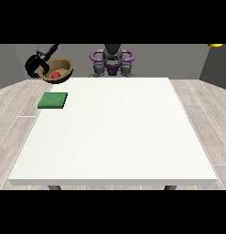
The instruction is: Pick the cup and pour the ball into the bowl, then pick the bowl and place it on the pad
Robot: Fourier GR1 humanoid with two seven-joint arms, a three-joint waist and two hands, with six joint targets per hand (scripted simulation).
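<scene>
Wooden bowl (pixel 59 70): 1, gripped by hand (pixel 34 66) at view's left | red ball (pixel 55 74): 1, inside | green pad (pixel 53 100): 1

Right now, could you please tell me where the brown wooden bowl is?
The brown wooden bowl is held up by the black hand at the front view's upper left, beyond the green square pad, red ball inside.

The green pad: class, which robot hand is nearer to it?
The right one. That robot hand, at the view's left, holds the brown bowl with the red ball up behind the green pad. The other robot hand is not in view.
</scene>
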